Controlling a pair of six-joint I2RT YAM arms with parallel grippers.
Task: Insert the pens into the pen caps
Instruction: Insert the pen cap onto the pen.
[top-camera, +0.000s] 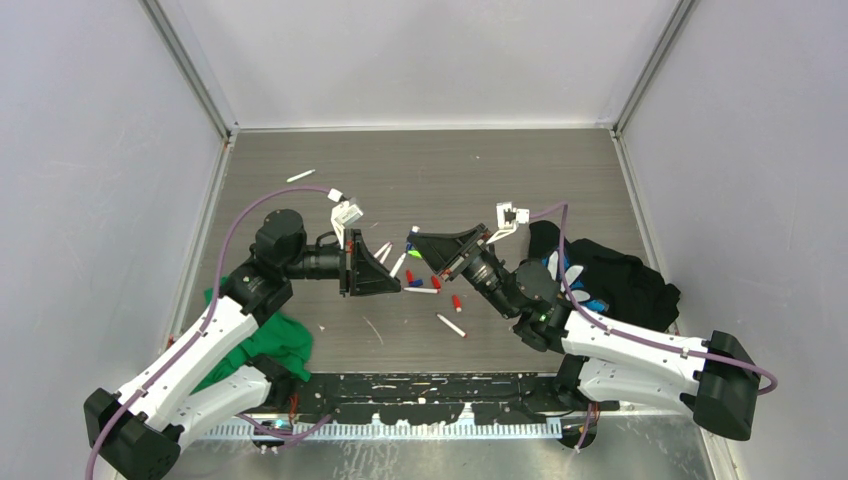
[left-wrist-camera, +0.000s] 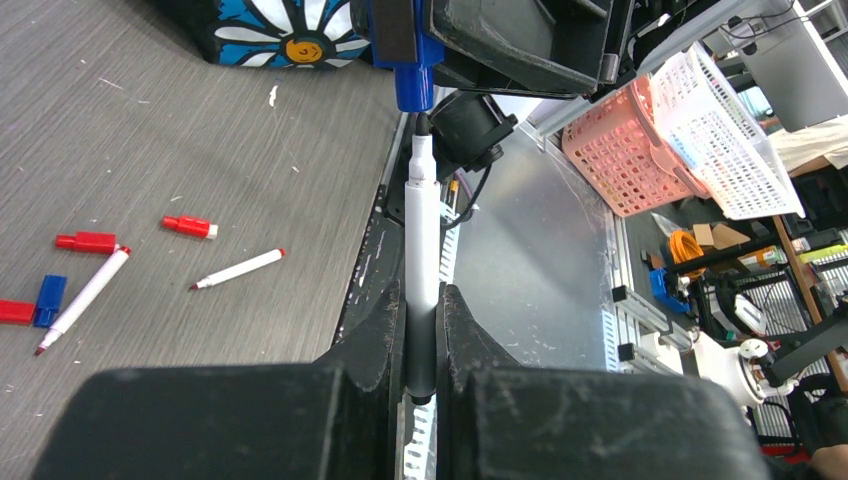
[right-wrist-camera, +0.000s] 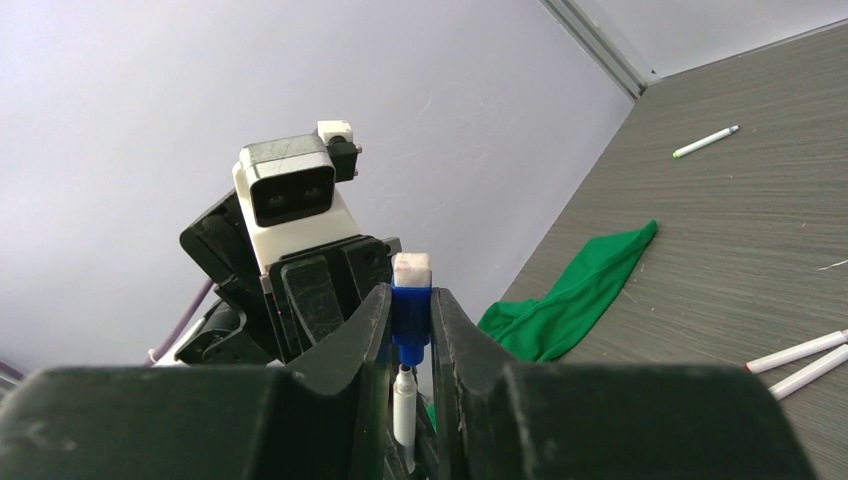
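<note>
The grey wood-grain tabletop (top-camera: 420, 170) fills the middle of the top view. A black cloth (top-camera: 620, 280) with a daisy print lies at right and a green cloth (top-camera: 270, 340) at lower left. Both arms meet at the centre. The left claw (left-wrist-camera: 422, 310) is pressed onto a white pen (left-wrist-camera: 422, 230), pinching its dark rear end, with the barrel pointing to the top of the left wrist frame. The right claw (right-wrist-camera: 411, 310) pinches a blue cap (right-wrist-camera: 410, 320). The pen's tip sits at the cap's mouth; I cannot tell whether it has entered. Two loose pens (left-wrist-camera: 238, 269), three red caps (left-wrist-camera: 88, 242) and another blue cap lie at that frame's left.
</note>
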